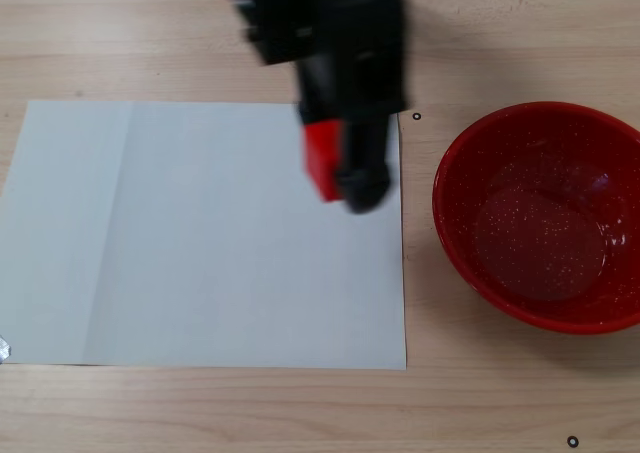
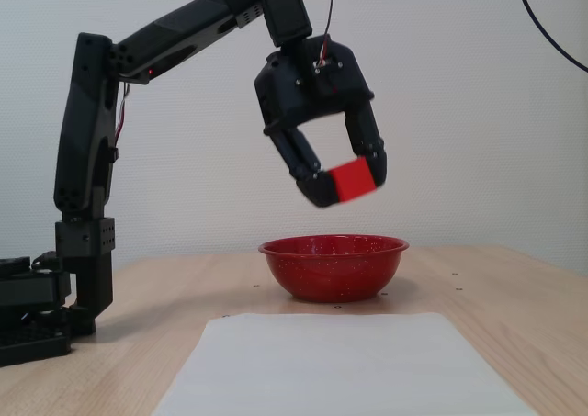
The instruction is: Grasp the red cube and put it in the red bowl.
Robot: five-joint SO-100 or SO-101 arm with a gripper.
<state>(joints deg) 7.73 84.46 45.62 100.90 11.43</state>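
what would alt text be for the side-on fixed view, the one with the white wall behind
A black robot arm's gripper holds the red cube in the air, in front of and higher than the red bowl on a wooden table. A white sheet of paper lies in the foreground.

Cube [image 2: 354, 179] in gripper [image 2: 347, 181], not yet above bowl [image 2: 333, 267]
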